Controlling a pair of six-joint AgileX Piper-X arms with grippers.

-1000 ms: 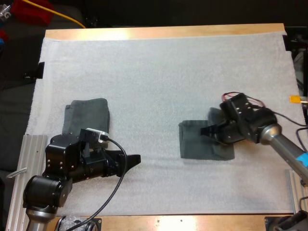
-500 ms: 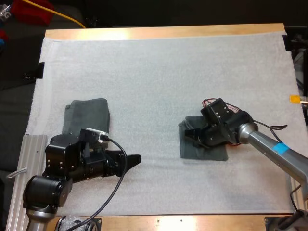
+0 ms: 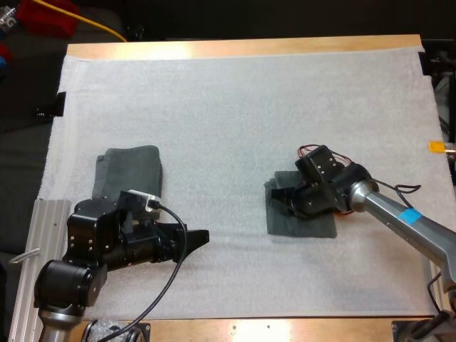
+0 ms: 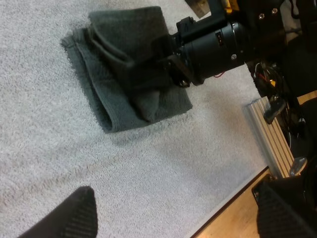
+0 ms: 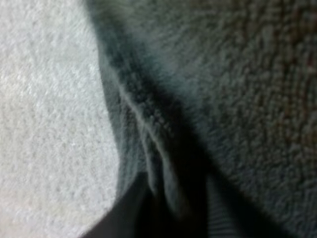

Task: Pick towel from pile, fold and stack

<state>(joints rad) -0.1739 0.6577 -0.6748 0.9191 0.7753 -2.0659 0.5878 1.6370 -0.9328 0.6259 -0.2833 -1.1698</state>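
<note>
A folded dark grey-green towel (image 3: 305, 221) lies right of the mat's middle. My right gripper (image 3: 281, 197) sits low on its left part; up close, its fingers (image 5: 126, 220) pinch a ridge of the towel (image 5: 237, 89), so it is shut on the cloth. The left wrist view looks at this towel (image 4: 116, 106) with the right arm's gripper over it. A second folded towel (image 3: 132, 171) lies at the left, partly behind my left arm. My left gripper (image 3: 198, 237) hovers over bare mat, its fingers (image 4: 74, 215) wide apart and open.
The white mat (image 3: 235, 107) covers most of the wooden table (image 3: 242, 47). A ribbed aluminium rail (image 3: 25, 242) runs along the mat's left edge near my left arm's base, and another rail (image 4: 270, 134) stands beside the right arm.
My right gripper moved left across the right towel, drawing its right side over so the towel is narrower. In the last half second it barely shifted. The left arm stayed still.
</note>
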